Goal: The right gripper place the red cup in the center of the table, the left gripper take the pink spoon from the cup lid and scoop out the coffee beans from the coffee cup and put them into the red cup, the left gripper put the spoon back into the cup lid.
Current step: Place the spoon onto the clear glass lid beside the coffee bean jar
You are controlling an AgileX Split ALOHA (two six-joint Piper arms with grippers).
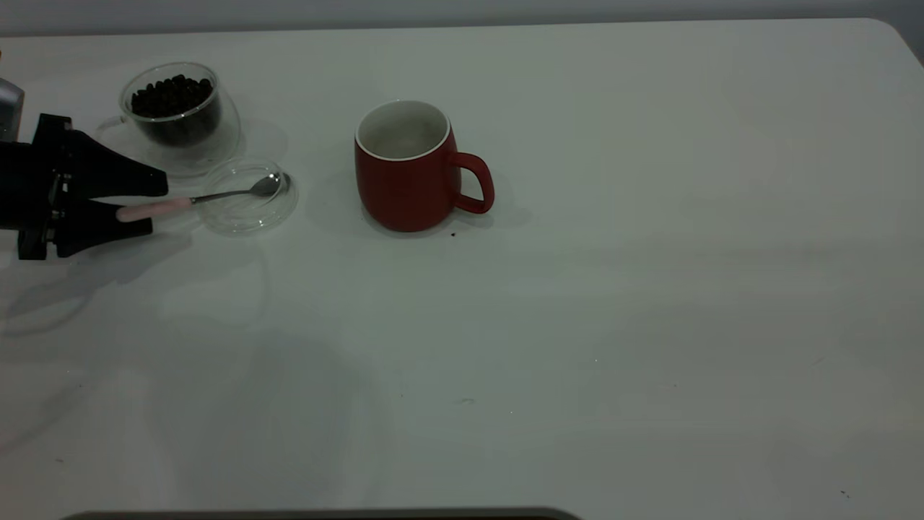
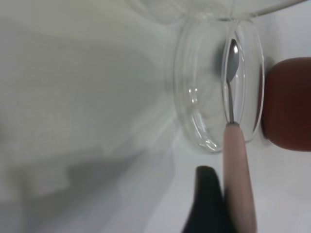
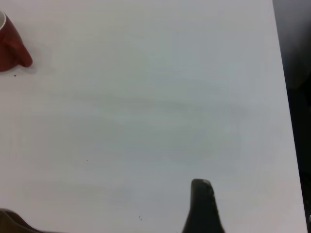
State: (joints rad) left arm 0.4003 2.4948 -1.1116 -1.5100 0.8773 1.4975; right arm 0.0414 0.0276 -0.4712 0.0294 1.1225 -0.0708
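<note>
My left hand (image 1: 148,204) sits at the left edge of the frame, its two black fingers set wide apart around the pale pink handle of the pink spoon (image 1: 155,209), one above and one below; they do not press it. The spoon's shiny metal bowl rests in the clear glass cup lid (image 1: 238,213). Behind it, upper left, the rounded glass coffee cup (image 1: 216,137) holds dark coffee beans (image 1: 172,94). The matte red cup (image 1: 404,184) stands upright mid-desk (image 1: 577,325), white inside. My right hand (image 3: 201,204) hovers over bare desk; one finger shows, so I cannot tell its opening.

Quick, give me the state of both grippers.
Left gripper: fingers either side of the pink spoon handle; open, not clamping it.
Right gripper: one finger shows; cannot be told.
</note>
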